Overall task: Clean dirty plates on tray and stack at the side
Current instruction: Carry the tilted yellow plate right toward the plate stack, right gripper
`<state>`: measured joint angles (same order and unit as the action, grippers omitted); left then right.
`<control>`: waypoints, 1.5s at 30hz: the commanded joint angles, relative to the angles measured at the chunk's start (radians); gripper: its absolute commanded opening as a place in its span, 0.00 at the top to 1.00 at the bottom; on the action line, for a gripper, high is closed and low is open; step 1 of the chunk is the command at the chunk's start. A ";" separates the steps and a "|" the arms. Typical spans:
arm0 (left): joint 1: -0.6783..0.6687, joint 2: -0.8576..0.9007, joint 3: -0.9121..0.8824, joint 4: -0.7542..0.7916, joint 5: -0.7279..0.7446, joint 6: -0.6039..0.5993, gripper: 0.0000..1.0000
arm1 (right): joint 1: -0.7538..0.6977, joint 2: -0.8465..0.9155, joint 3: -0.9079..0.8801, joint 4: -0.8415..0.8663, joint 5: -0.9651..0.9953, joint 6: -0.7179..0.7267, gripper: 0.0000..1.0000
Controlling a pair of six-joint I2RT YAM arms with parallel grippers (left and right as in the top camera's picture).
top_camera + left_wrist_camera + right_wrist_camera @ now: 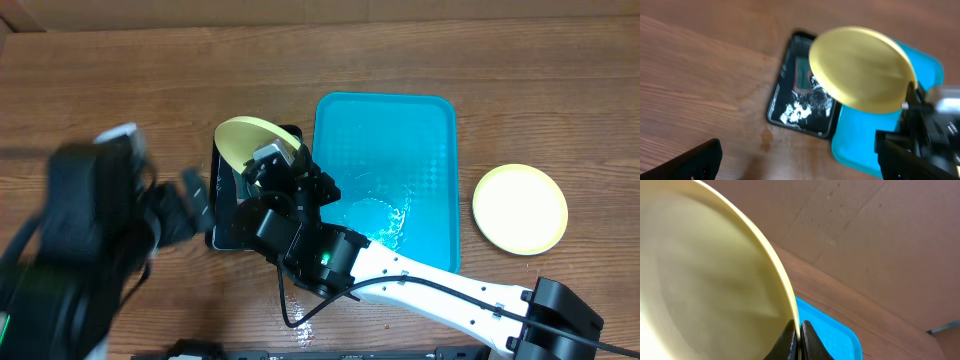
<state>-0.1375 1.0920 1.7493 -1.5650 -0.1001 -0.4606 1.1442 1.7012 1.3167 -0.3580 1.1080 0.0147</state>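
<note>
While your left gripper [196, 198] hangs blurred at the left, fingers spread wide with nothing between them, a narrow black tray [224, 222] lies near it on the wooden table [100, 80]. Over the black tray's far end, your right gripper [799, 339] is clamped on the rim of a yellow-green plate [245, 138], holding it tilted in the air. Just right of that lies the turquoise tray [400, 130], wet near its middle, and past it a second plate [520, 208] rests flat on the table.
</note>
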 commanded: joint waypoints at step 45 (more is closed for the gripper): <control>-0.005 -0.112 0.012 -0.002 -0.113 -0.041 0.00 | -0.386 -0.142 0.027 -0.265 -0.832 0.741 0.96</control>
<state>-0.1375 0.9802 1.7554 -1.5681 -0.1989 -0.4808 0.8669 1.6859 1.3273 -0.6186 0.6506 0.5957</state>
